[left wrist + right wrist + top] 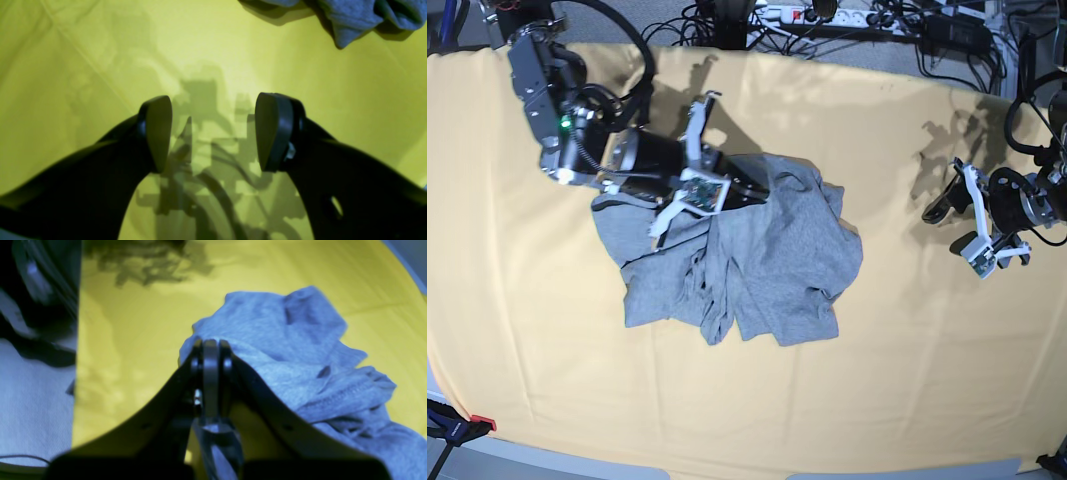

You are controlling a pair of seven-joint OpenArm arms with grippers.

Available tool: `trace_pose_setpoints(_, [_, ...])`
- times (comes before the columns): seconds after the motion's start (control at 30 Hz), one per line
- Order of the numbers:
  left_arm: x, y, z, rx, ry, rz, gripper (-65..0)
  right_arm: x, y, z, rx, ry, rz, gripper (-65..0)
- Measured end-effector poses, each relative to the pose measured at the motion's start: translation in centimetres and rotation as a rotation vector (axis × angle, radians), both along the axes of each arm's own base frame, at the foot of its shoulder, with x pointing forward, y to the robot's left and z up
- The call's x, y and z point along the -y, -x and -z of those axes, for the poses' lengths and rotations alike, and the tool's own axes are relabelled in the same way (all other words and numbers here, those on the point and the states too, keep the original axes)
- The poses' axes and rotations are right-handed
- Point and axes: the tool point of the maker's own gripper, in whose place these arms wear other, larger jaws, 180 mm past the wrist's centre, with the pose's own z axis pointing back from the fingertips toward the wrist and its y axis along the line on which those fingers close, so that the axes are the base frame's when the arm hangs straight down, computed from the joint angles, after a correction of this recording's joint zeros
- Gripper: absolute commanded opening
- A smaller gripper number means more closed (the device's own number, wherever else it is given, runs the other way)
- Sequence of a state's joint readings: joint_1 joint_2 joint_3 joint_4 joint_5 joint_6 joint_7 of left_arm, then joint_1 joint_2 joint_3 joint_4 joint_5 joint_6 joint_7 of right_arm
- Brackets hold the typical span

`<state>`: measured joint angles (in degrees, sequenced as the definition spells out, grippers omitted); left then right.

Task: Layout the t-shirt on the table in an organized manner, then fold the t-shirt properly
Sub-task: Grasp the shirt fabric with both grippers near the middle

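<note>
With the right gripper (210,346) clamped on a fold of the crumpled shirt (747,260) mid-table (527,350) and the left gripper (213,133) gaping empty well aside, a one-sided pull risked bunching it further.
</note>
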<state>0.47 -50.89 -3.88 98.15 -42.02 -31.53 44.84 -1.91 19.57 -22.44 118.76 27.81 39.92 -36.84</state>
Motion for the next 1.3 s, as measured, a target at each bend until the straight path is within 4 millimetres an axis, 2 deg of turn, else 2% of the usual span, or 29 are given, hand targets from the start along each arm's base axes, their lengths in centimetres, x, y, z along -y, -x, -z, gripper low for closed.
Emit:
trace_pose_setpoints(0.13, [0.0, 0.0, 0.0, -0.001, 0.000, 0.000, -25.3, -1.5, 0.5, 0.4, 0.023, 0.021, -0.018, -65.0])
trace_pose_setpoints(0.3, [0.0, 0.0, 0.0, 0.000, 0.000, 0.000, -25.3, -3.7, 1.1, -2.6, 0.032, -0.154, -0.056, -65.0])
trace_pose_setpoints(0.4, [0.1, 0.0, 0.0, -0.001, 0.004, 0.000, -25.3, -4.7, 1.0, -3.2, 0.035, -0.178, -0.047, -65.0])
trace_pose_setpoints(0.5, [1.0, 0.4, -0.3, -0.013, 0.054, 0.034, -25.3, -5.0, 0.4, -2.8, 0.055, -0.149, -0.022, -65.0])
trace_pose_setpoints(0.63, [3.1, 1.5, -0.2, -0.041, 0.130, 0.105, -25.3, -5.2, -0.4, -1.3, 0.021, -0.128, 0.012, -64.9])
trace_pose_setpoints(0.77, [5.3, 2.2, -0.8, -0.057, 0.243, 0.152, -25.3, -5.0, -0.6, -0.6, 0.001, -0.102, 0.023, -30.1])
trace_pose_setpoints(0.83, [6.0, 2.3, -1.0, -0.059, 0.288, 0.155, -25.3, -4.5, -0.9, 0.2, -0.020, -0.067, 0.055, -19.0])
trace_pose_setpoints(0.87, [6.3, 2.3, -1.2, -0.057, 0.306, 0.156, -25.3, -4.4, -1.0, 0.6, -0.030, -0.045, 0.062, -17.4])
trace_pose_setpoints(0.97, [6.7, 2.0, -1.6, -0.047, 0.326, 0.159, -25.3, -4.1, -1.2, 0.7, -0.030, -0.035, 0.076, -17.3])
trace_pose_setpoints(1.1, [7.2, 1.2, -2.6, -0.015, 0.353, 0.165, -25.3, -1.9, -3.0, 0.1, 0.022, -0.003, 0.158, -17.3])
trace_pose_setpoints(1.2, [7.5, 1.2, -2.6, -0.019, 0.356, 0.174, -25.3, 0.5, -4.6, -2.4, 0.085, -0.045, 0.243, -17.3])
trace_pose_setpoints(1.3, [8.6, 1.8, -1.9, -0.048, 0.354, 0.208, -25.3, 4.0, -6.6, -3.1, 0.108, -0.043, 0.363, -17.3])
